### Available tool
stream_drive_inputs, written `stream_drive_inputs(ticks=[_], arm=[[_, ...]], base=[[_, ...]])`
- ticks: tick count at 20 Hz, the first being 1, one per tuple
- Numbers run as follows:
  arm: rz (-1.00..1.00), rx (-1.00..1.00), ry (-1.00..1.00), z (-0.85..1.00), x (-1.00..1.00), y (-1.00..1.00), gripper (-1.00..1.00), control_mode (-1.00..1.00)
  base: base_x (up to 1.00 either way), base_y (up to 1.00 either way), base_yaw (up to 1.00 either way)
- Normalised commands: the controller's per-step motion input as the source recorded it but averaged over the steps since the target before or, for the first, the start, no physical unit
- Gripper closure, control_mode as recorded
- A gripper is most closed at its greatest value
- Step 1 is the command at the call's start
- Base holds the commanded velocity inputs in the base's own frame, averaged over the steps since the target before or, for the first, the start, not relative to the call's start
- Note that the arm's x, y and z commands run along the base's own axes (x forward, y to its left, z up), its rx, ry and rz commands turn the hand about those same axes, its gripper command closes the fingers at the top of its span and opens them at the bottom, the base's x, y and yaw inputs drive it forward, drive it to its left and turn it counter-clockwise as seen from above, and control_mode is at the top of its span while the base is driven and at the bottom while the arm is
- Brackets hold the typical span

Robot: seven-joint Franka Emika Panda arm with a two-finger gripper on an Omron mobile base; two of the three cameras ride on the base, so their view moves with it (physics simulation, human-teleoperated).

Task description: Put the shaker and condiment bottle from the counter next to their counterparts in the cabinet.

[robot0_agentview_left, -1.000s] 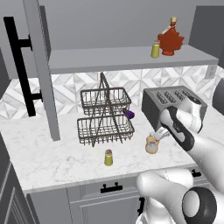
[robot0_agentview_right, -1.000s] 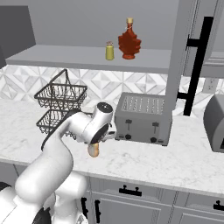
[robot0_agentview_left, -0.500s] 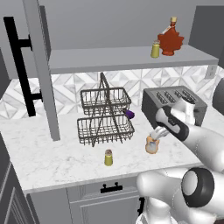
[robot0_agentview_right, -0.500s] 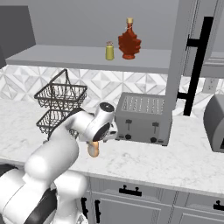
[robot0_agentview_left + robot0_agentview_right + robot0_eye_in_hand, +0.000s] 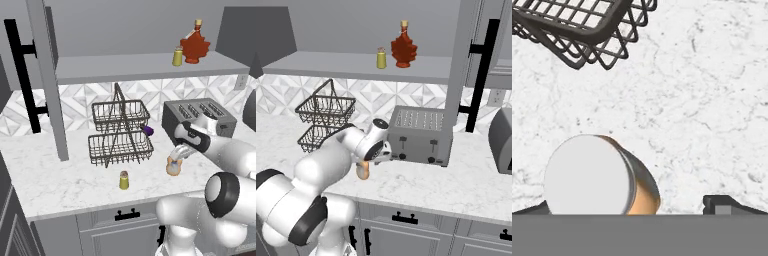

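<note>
The condiment bottle point(image 5: 174, 167) stands upright on the counter point(image 5: 60, 175), long axis vertical, its white cap facing straight up into the hand view, where the cap point(image 5: 587, 176) is a pale disc with the orange body showing along its right side. It sits in front of the toaster point(image 5: 197, 117), near the counter's front edge and to the right of the wire basket rack point(image 5: 120, 132). The gripper point(image 5: 178, 156) hangs directly above it with its jaws spread wide – one dark fingertip point(image 5: 724, 204) shows at the right of the cap, the other at the left, neither touching the bottle. Nothing is held.

The shaker point(image 5: 124, 180) also stands upright, cap up, on the open marble just in front of the rack and left of the bottle, well apart from it. Bare counter lies all around both things; the nearest obstacles are the rack's lower basket behind the shaker and the toaster behind the bottle.

Up in the cabinet point(image 5: 150, 67) the counterparts stand side by side near the right end of the shelf – a small olive shaker point(image 5: 381, 58) and just beside it the dark-red bottle point(image 5: 404, 47) with its tan stopper, both upright. The shelf is bare to their left, and a little room remains at the right. The cabinet door point(image 5: 47, 75) stands swung open at the left, its long black handle point(image 5: 22, 75) facing out.

The bottle's pale label cannot be read from any view, and no writing shows on the shaker
</note>
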Motion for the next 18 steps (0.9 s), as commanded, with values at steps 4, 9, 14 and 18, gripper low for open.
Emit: stream_drive_inputs(ticks=[4, 9, 14, 18], arm=[[0.01, 0.01, 0.12, -0.28, 0.19, 0.0, -1.0, -1.0], [0.05, 0.0, 0.2, -0.35, 0.13, 0.08, 1.0, -1.0], [0.06, 0.02, 0.1, -0.15, 0.0, 0.15, 1.0, -1.0], [0.09, 0.14, 0.0, 0.03, 0.0, -0.03, 1.0, -1.0]], base=[[0.0, 0.0, 0.0], [0.0, 0.0, 0.0], [0.0, 0.0, 0.0], [0.0, 0.0, 0.0]])
